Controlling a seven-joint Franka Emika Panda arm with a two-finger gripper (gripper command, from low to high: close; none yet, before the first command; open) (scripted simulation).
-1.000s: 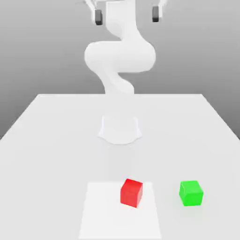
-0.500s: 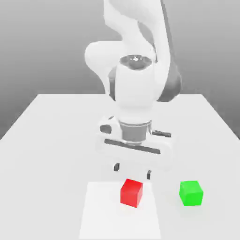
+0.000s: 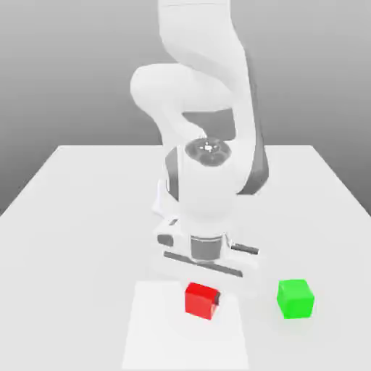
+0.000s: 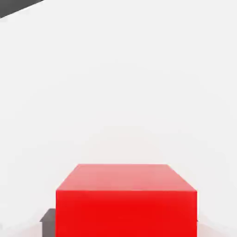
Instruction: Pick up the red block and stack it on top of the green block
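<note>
claw point(image 3: 203, 296) down at the red block point(image 3: 201, 301), fingers either side of it, dark pad point(image 3: 217, 298) right by its side in the exterior view. can't tell if they press on it or leave a sliver of room, so can't say it's gripped. block sits on the pale square patch of the tabletop point(image 3: 65, 253), near the patch's far edge; green block point(image 3: 296, 298) is apart, toward the exterior view's right.

risks: lifting before the fingers bite would leave the block behind or let it slip. an off-centre squeeze could twist it. carried too low, it could knock the green block away; let go off-centre or turned, it could topple off the top.

looks: plain bright red, boxy, flat faces, crisp edges, no marks, upper face paler in the hand view. sits a bit turned to the patch edges.
</note>
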